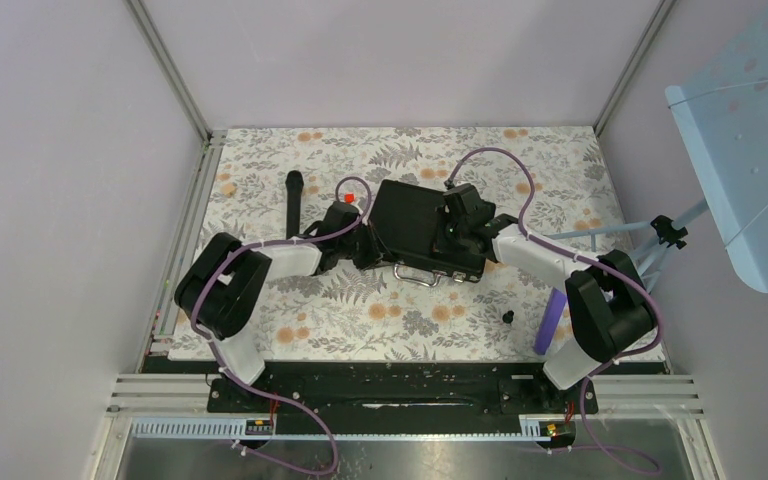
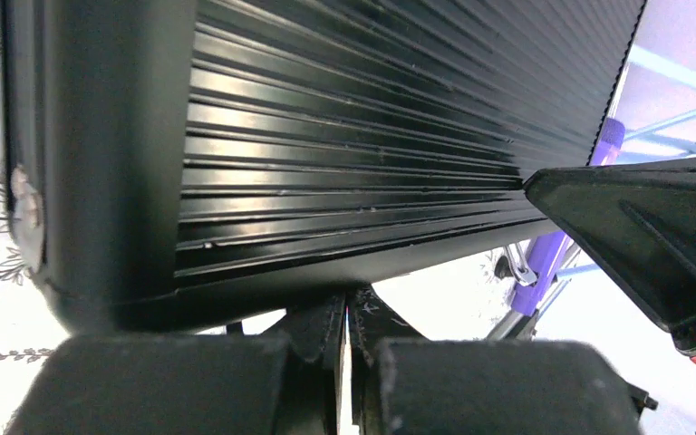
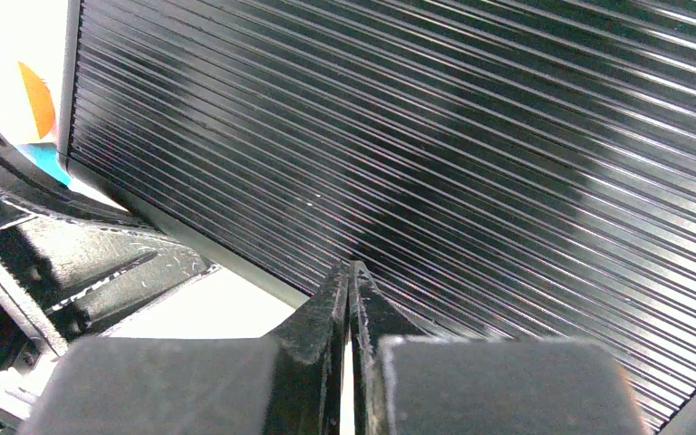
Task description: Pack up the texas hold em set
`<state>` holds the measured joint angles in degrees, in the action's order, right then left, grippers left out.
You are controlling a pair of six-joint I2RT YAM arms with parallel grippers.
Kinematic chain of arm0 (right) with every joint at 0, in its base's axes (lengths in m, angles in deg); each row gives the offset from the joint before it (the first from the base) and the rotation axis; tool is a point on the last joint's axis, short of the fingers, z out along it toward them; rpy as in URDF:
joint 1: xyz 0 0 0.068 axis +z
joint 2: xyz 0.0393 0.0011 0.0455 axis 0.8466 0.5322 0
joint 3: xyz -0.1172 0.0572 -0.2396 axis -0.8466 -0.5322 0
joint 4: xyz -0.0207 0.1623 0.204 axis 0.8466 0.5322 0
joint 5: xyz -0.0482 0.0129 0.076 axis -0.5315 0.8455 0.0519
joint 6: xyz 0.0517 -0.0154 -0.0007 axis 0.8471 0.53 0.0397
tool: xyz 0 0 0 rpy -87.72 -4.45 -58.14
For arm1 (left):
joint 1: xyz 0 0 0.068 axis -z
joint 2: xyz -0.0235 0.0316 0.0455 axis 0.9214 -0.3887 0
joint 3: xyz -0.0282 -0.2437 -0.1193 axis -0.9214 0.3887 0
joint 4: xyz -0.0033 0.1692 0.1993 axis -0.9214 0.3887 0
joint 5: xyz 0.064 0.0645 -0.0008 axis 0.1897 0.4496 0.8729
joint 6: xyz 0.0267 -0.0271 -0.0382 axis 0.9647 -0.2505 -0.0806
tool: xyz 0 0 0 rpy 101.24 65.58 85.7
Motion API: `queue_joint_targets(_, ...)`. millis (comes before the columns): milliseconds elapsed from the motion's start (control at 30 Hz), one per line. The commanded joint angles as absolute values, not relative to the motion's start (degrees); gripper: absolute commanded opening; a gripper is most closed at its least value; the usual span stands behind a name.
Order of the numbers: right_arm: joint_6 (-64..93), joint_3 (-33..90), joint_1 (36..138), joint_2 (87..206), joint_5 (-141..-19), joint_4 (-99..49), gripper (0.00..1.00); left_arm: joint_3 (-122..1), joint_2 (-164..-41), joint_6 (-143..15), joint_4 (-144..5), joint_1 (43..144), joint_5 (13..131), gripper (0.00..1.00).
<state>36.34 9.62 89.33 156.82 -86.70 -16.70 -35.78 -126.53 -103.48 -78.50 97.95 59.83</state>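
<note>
Lying flat near the middle of the flower-printed table cover point(image 1: 290, 330), the black rectangular briefcase point(image 1: 415, 222) with a ribbed, shiny shell looked closed from the top camera, with its silver handle point(image 1: 417, 277) on the edge nearest to the arm bases. The left gripper point(image 1: 365, 242) was at the left side of the briefcase with its two fingers pressed together and nothing between them. In the left wrist view the joined tips point(image 2: 345, 313) were just under the lower edge of the ribbed shell point(image 2: 353, 118). The right gripper point(image 1: 452, 236) was over the right part of the briefcase and was also clenched and empty. In the right wrist view its tips point(image 3: 351, 276) seemed to touch the ribbed surface point(image 3: 471, 136), though real contact could not be confirmed. A long black microphone point(image 1: 293, 203) lay on the cover to the left of the briefcase, apart from it. A purple stick-shaped object point(image 1: 550, 320) stood to the right of the briefcase and nearer to the arm bases, and a small black piece point(image 1: 507, 317) lay between this stick and the handle side. Past the far-left corner of the briefcase, the right wrist view showed a small orange and teal thing point(image 3: 41, 109), too blurred to name.
</note>
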Motion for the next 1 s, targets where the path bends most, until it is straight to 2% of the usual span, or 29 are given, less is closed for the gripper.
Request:
queue_joint_targets(0, 34.8, 9.1, 89.4, 155.8, -87.4, -11.0, 0.02, -36.8, -133.0, -100.9, -67.1, 95.0, 73.7, 0.0)
queue_joint_targets(167, 34.4, 9.1, 89.4, 155.1, -87.4, -10.5, 0.02, -32.7, -129.9, -101.9, -67.4, 93.6, 75.6, 0.0)
queue_joint_targets(333, 34.0, 9.0, 89.4, 154.3, -89.2, -9.9, 0.02, -29.9, -123.0, -101.8, -61.3, 92.2, 86.4, 0.0)
queue_joint_targets(600, 34.4, 9.3, 89.4, 154.0, -88.5, -9.7, 0.02, -29.1, -123.9, -100.0, -60.7, 87.0, 86.7, 0.0)
queue_joint_targets(733, 34.2, 9.2, 89.4, 153.8, -88.4, -9.4, 0.02, -29.0, -124.6, -99.0, -63.1, 87.1, 84.2, 0.0)
queue_joint_targets(967, 33.6, 9.5, 89.4, 154.6, -88.0, -9.3, 0.02, -20.7, -111.5, -96.9, -79.0, 87.1, 71.3, 0.0)
